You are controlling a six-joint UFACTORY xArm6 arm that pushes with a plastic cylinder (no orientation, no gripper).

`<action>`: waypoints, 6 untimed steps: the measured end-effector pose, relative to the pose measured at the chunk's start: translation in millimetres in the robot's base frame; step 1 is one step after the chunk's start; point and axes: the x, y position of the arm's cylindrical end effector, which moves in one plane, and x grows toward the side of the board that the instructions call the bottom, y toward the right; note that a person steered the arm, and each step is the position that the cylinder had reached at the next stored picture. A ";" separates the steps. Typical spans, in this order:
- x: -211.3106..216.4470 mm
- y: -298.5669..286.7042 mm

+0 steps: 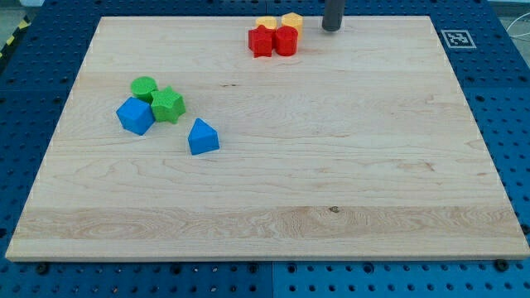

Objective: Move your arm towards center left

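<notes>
Nearest the viewer, bare table (273,223) is lying open while my tip (332,29), a stiff rod lacking jaws and so grasping nothing, is standing at the view's top beside the red and yellow blocks (276,35), facing clear room rightward, away from the green-and-blue cluster (161,112).

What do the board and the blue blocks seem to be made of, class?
The board looks like pale wood with a smooth finish: grain streaks and a small dark knot show. The blue cube and blue wedge-like block look like matte plastic, uniformly coloured, though foam cannot be excluded.
</notes>
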 end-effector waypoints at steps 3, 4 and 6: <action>-2.3 -65.5; -13.7 -65.6; -24.9 -10.1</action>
